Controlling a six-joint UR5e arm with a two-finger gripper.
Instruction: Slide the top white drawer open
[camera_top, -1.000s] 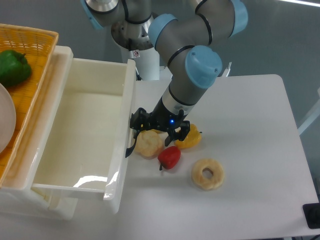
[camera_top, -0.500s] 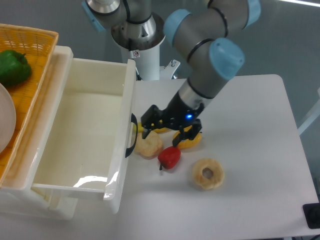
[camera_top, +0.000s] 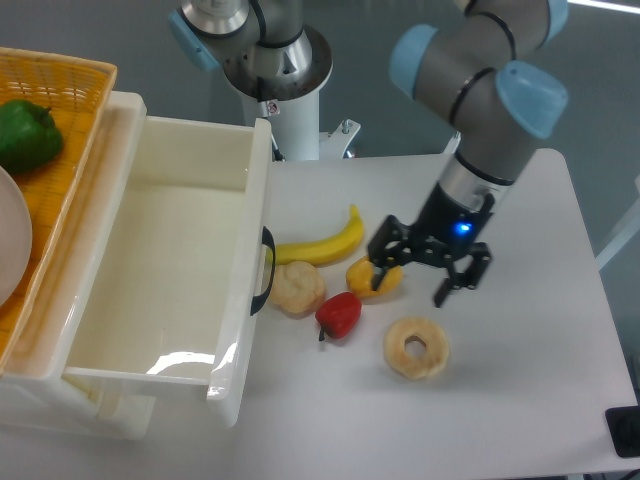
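The glossy white plastic top drawer stood pulled well out of the cabinet at the left of the table, its deep tray bare inside and its flat front facing the food. It looked a light, stiff shell, slick to the touch and likely to run easily on its slides, so the curved black handle at the middle of the front was the one sensible place to hook or pinch; the smooth walls would probably slip. The two-finger black gripper hung well apart from that handle, over the right half of the white table, jaws spread wide and holding nothing. The grey and blue arm reached down from upper right, wrist pointing at the tabletop. One fingertip hung much higher than the small yellow pepper. A yellow banana, a red pepper, a pale round bun and a ring-shaped pastry lay between. The opening looked done.
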